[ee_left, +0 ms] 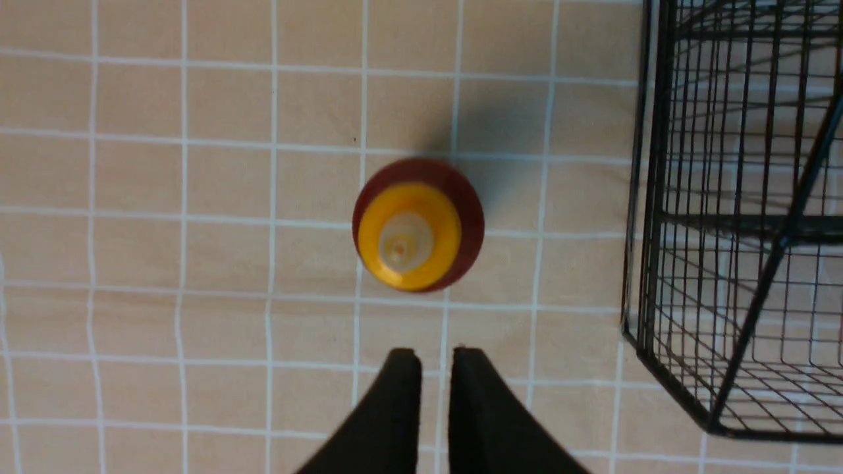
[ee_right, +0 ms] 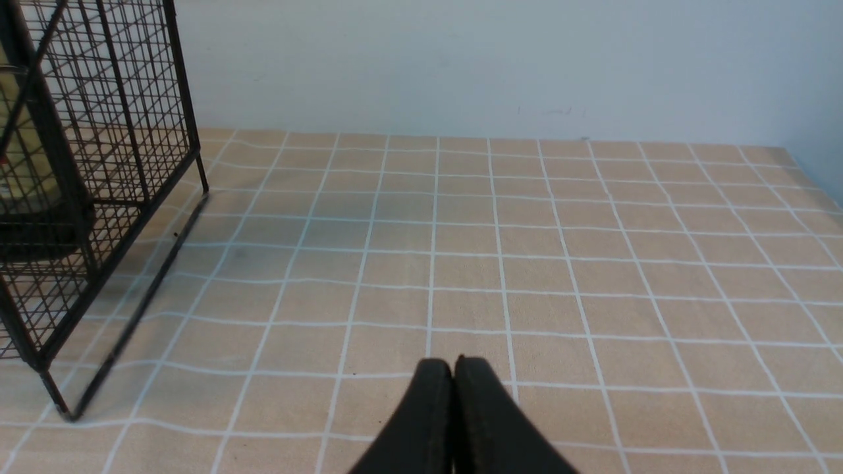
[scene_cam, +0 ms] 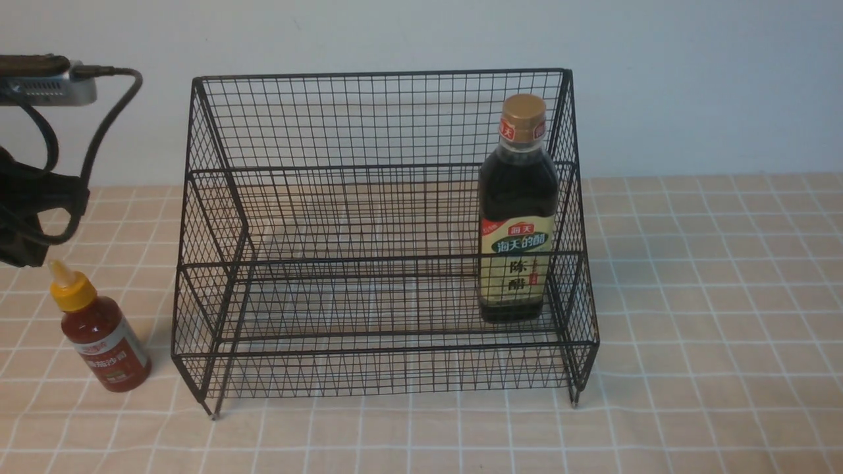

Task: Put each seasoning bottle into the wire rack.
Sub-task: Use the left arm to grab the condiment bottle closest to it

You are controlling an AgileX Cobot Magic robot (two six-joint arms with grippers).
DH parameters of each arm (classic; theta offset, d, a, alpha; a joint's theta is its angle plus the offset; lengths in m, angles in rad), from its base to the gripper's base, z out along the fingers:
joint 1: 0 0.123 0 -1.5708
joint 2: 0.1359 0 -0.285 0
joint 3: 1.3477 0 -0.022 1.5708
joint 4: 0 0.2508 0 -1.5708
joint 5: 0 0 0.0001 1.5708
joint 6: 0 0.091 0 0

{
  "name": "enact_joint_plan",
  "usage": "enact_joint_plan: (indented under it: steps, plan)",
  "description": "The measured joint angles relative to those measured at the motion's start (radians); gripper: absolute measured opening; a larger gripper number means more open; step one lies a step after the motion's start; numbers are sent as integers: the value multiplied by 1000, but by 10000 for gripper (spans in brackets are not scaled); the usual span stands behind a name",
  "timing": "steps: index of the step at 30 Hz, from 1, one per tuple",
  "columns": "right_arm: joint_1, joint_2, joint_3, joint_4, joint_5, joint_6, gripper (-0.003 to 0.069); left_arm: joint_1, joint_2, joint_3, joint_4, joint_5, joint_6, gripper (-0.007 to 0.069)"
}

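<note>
Beside the black wire-mesh rack, the round red sauce bottle (conical yellow cap) is seen near the barely parted, empty left gripper.

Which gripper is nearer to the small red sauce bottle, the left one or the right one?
Left. The left gripper hangs above the red sauce bottle, left of the wire rack. The right gripper is over the tablecloth past the rack's right end.

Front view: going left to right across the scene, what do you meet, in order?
left arm → red sauce bottle on the cloth → wire rack → vinegar bottle standing inside the rack's right end.
</note>
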Motion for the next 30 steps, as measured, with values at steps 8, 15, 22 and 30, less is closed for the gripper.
enact_joint_plan:
  steps: [8, 15, 22, 30]
  plan:
    - [0, 0, 0, 0, 0, 0, -12, 0, 65, 0, 35, -65, 42, 515]
    - [0, 0, 0, 0, 0, 0, -12, 0, 148, 0, 47, -80, 41, 680]
    - [0, 0, 0, 0, 0, 0, -12, 0, 230, 0, 47, -82, 40, 618]
    - [0, 0, 0, 0, 0, 0, -12, 0, 249, 0, 47, -79, 39, 353]
